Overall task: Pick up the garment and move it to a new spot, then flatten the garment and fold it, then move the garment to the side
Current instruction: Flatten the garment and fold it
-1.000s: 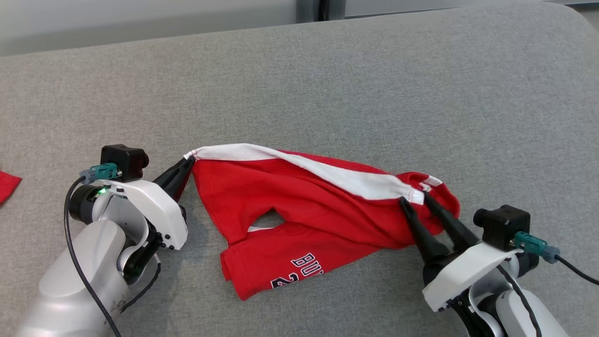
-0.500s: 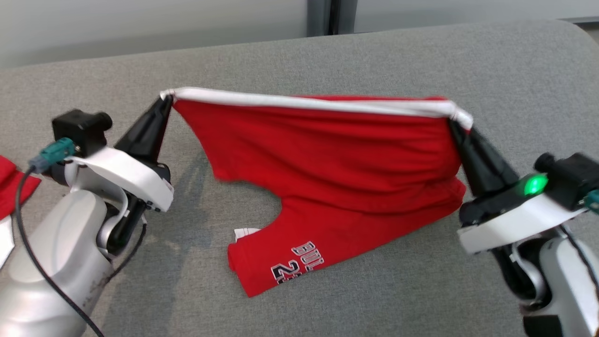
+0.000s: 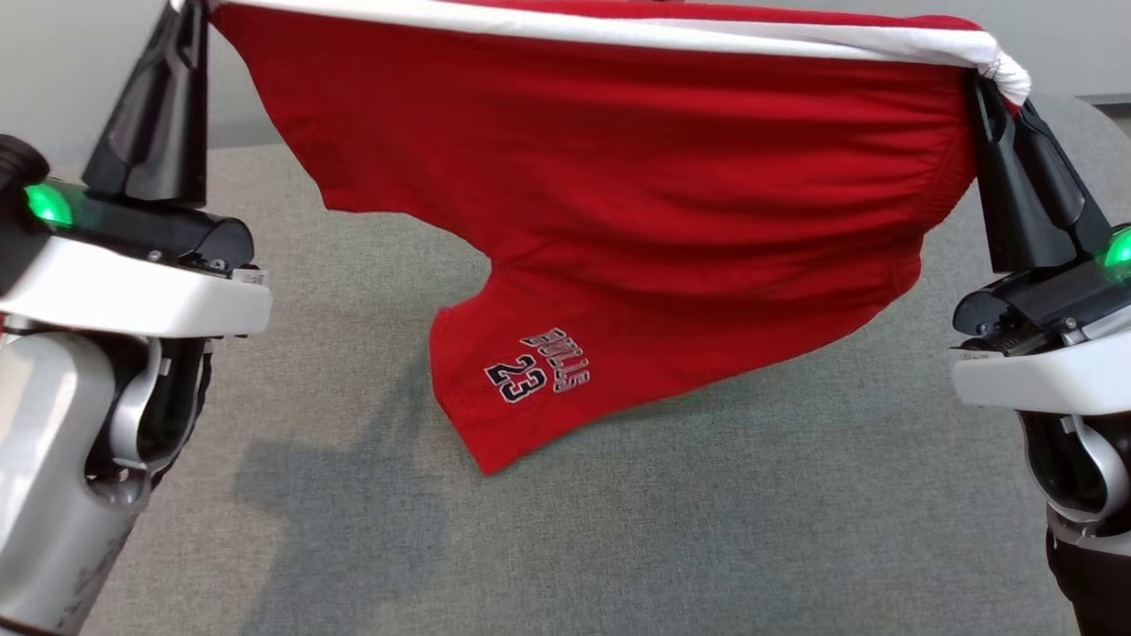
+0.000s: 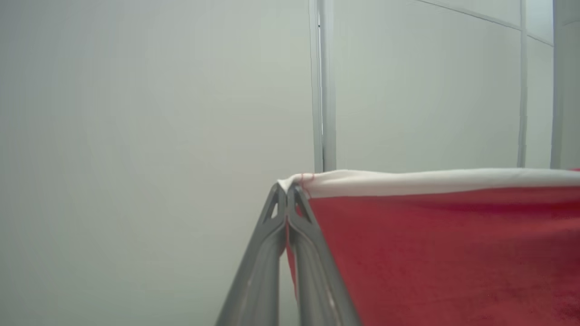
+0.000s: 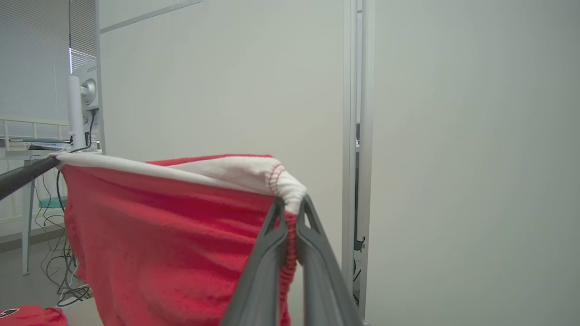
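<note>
Above the grey cushioned surface, we hold the red Bulls 23 shorts spread in the air by their white side stripe, with one leg hem hanging lowest. Our left end effector is clenched on the stripe's leg-hem end. Our right end effector is clenched on its bunched right corner, and the stripe runs taut between them.

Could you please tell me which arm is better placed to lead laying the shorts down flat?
Left, probably: the left gripper pinches a flat corner of the shorts, while the right gripper holds a bunched corner.
</note>
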Controlling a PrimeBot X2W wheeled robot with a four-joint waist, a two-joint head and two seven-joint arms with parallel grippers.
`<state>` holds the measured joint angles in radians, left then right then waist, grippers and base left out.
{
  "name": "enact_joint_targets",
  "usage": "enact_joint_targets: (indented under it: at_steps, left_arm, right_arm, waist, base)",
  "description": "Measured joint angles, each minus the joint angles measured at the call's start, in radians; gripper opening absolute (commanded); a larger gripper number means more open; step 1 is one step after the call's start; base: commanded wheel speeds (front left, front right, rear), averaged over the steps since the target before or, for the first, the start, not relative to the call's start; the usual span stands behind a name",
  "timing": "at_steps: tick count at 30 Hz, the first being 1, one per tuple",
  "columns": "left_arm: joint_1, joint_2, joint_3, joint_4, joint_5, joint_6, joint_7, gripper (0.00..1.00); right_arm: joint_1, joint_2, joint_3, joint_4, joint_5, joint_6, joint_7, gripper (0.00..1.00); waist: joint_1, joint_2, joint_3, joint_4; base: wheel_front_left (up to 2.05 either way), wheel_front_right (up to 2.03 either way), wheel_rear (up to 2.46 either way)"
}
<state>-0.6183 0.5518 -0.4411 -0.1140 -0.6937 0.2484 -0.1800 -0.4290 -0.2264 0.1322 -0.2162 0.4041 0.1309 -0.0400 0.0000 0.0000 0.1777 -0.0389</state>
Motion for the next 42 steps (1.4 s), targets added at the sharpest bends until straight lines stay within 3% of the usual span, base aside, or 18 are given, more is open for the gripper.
enact_joint_targets:
  at_steps: [6, 12, 23, 29, 36, 42]
  left_arm:
    - [0.019, 0.037, 0.023, -0.143, 0.026, 0.071, 0.04, 0.0]
    - [0.006, 0.038, 0.004, -0.138, 0.024, 0.067, 0.077, 0.0]
    - [-0.306, -0.04, -0.067, 0.234, 0.017, -0.108, 0.113, 0.0]
    - [-0.583, -0.109, -0.08, 0.536, 0.055, -0.208, 0.043, 0.0]
    - [-0.824, -0.164, -0.086, 0.806, 0.108, -0.258, -0.037, 0.0]
    - [-0.884, -0.219, -0.086, 0.983, 0.093, -0.306, -0.054, 0.0]
  right_arm:
    - [0.012, 0.016, -0.017, -0.017, 0.007, 0.0, 0.013, 0.0]
    - [-0.003, 0.03, -0.014, 0.042, 0.046, 0.0, 0.028, 0.0]
    - [-0.315, -0.003, 0.072, 0.339, 0.118, 0.0, -0.044, 0.0]
    - [-0.599, 0.014, 0.137, 0.58, 0.154, 0.0, -0.162, 0.0]
    - [-0.853, 0.071, 0.159, 0.834, 0.176, 0.0, -0.22, 0.0]
    - [-0.918, 0.102, 0.163, 0.962, 0.161, 0.0, -0.222, 0.0]
  waist:
    - [0.0, 0.0, -0.019, 0.004]
    - [0.0, 0.0, -0.006, 0.003]
    - [0.0, 0.0, 0.088, 0.014]
    - [0.0001, 0.0, 0.169, 0.018]
    - [0.0, 0.0, 0.235, 0.006]
    - [0.0001, 0.0, 0.264, 0.007]
  base:
    - [0.0, 0.0, 0.0]
    - [0.0, 0.0, 0.0]
    - [0.0, 0.0, 0.0]
    - [0.0, 0.0, 0.0]
    - [0.0, 0.0, 0.0]
    - [0.0, 0.0, 0.0]
